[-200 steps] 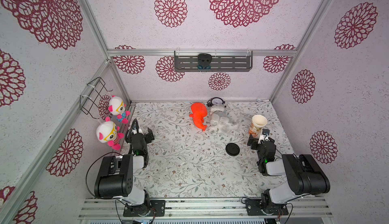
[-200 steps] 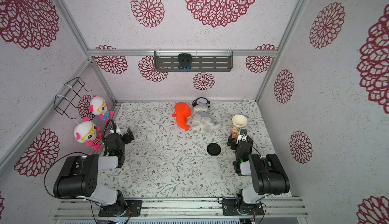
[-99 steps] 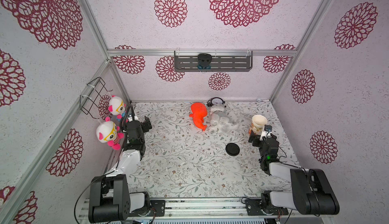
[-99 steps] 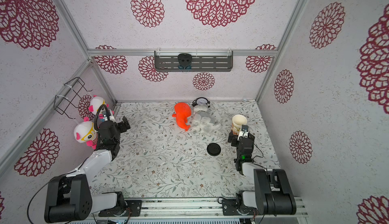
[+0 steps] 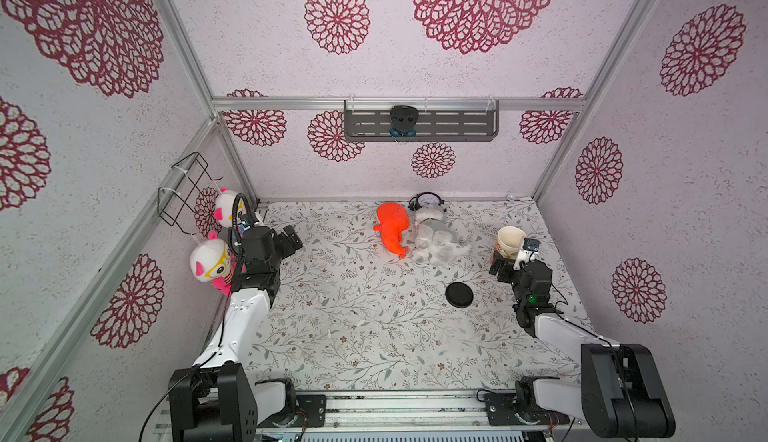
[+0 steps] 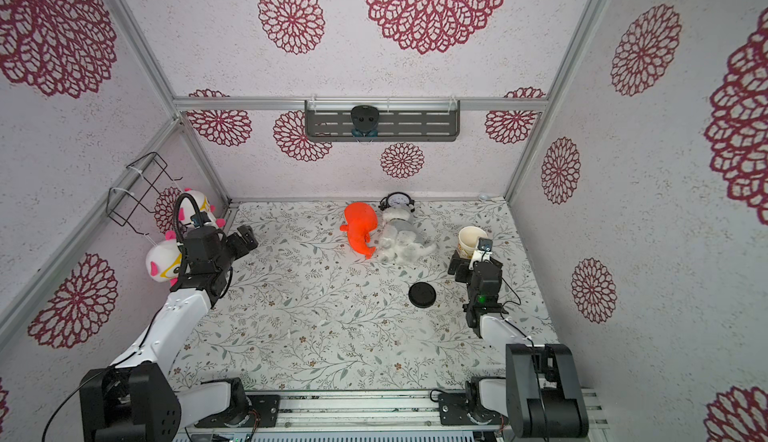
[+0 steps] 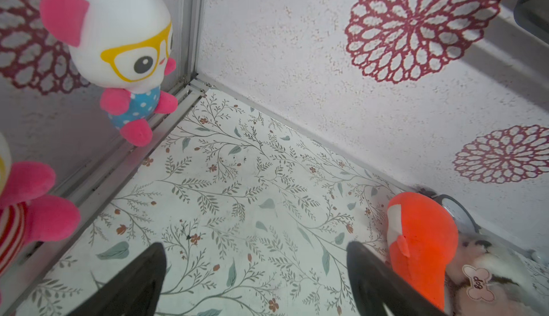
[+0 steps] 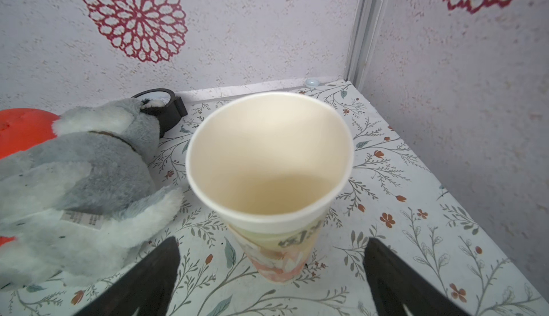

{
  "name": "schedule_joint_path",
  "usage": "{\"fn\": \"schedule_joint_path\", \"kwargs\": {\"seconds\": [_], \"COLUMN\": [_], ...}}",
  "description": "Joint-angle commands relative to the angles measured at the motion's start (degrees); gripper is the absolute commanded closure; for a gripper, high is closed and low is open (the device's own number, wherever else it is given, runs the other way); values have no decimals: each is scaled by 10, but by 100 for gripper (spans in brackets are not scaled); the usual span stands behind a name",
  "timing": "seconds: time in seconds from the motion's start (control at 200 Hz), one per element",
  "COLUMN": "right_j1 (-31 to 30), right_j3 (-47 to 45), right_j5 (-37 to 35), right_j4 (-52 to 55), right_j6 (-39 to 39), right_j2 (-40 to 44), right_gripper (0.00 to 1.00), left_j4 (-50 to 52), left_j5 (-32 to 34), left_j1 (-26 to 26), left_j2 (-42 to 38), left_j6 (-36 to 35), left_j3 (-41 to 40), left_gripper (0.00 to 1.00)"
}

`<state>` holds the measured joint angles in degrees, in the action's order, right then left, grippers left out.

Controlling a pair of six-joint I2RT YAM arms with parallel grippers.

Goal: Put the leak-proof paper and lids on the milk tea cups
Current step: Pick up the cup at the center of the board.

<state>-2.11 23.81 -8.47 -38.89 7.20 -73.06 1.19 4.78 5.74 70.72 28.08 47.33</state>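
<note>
Rising out of the folded pose of a second ago, on both sides: raising the left hand [image 5: 291, 238] nearly straight up beside the two pink-and-white plush dolls [image 5: 212, 262], and lifting the right hand [image 5: 508, 268] a little, already close to the milk tea cup [image 5: 511, 241].

Holding the right hand spread wide and gripping nothing, with the cup standing upright on the desk [image 5: 353, 336] just ahead of it. Lining the cup up with the gap between the fingers in the right wrist view, with both fingertips stopping short of its orange-printed base and its cream mouth uncovered.

Leaving the grey plush dog [image 8: 74, 180] lying ahead and to the left of that hand, pressed against the orange plush toy [image 5: 392, 228], with a small clock [image 5: 427, 200] beyond them at the back wall. Leaving the black round lid [image 5: 459, 294] flat on the desk, left of the right hand and apart from the cup.

Spreading the left hand equally wide over bare flowered desk and clamping nothing, with the orange toy ahead to its right and the dolls at its left against the side wall.

Failing to pick out the leak-proof paper against the pale desk in any view.
</note>
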Motion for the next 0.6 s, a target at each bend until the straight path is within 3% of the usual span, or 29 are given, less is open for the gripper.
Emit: {"fn": "schedule_joint_path", "kwargs": {"seconds": [0.0, 0.595], "right_j1": [-2, 2], "right_j3": [19, 68], "right_j5": [-17, -34], "right_j4": [-36, -160], "right_j6": [9, 9], "right_j2": [-19, -149], "right_gripper": [1, 1], "left_j4": [20, 25], "left_j5": [-27, -49], "left_j1": [5, 8], "left_j2": [-15, -53], "left_j6": [19, -21], "left_j3": [4, -19], "left_gripper": [3, 3]}}
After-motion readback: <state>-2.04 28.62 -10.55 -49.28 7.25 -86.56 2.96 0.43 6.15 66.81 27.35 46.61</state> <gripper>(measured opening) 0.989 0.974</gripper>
